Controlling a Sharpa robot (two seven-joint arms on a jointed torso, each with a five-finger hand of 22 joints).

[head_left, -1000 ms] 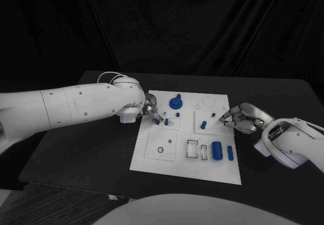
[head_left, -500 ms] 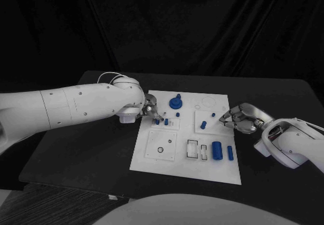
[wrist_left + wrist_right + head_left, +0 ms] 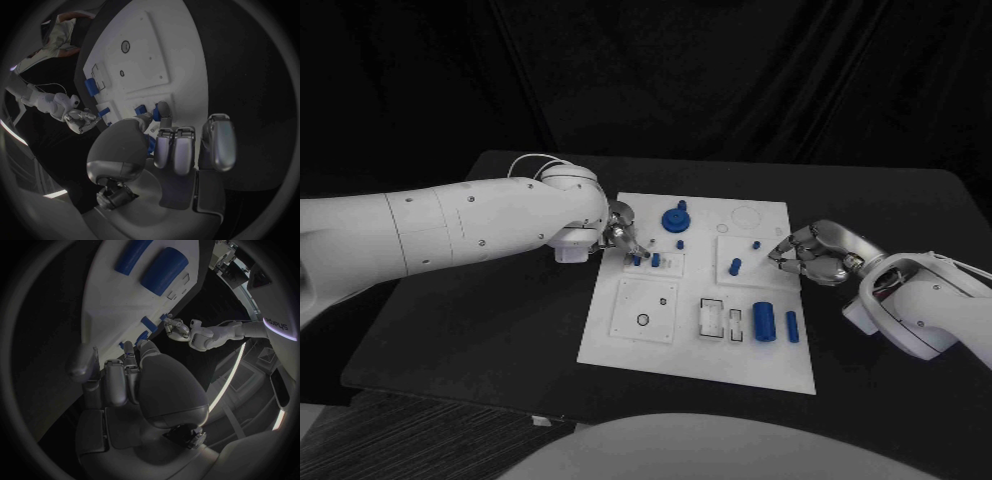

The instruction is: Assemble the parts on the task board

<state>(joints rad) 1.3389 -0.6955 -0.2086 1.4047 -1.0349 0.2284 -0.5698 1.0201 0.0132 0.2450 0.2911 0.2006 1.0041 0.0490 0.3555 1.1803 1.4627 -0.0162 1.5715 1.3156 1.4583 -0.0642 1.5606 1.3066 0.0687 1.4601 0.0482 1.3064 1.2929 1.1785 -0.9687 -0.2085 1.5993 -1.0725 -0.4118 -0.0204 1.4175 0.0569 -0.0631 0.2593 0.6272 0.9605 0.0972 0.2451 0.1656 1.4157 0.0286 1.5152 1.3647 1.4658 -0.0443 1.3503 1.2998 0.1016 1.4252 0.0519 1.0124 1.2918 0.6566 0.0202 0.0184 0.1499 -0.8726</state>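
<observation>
Near the task board [image 3: 629,340]'s left edge, a small blue part [image 3: 636,259] is pinched by the left hand [image 3: 620,236] exactly as a second ago, nothing's budged, so seating looks unfinished, while the right hand [image 3: 808,253] is kept clenched empty by the right edge.

nothing has moved: both hands (left [image 3: 620,234], right [image 3: 815,253]) remain where they were.

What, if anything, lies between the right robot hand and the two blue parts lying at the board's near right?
Nothing visible: only bare task board separates the right robot hand from the large blue cylinder and the thin blue pin.
</observation>
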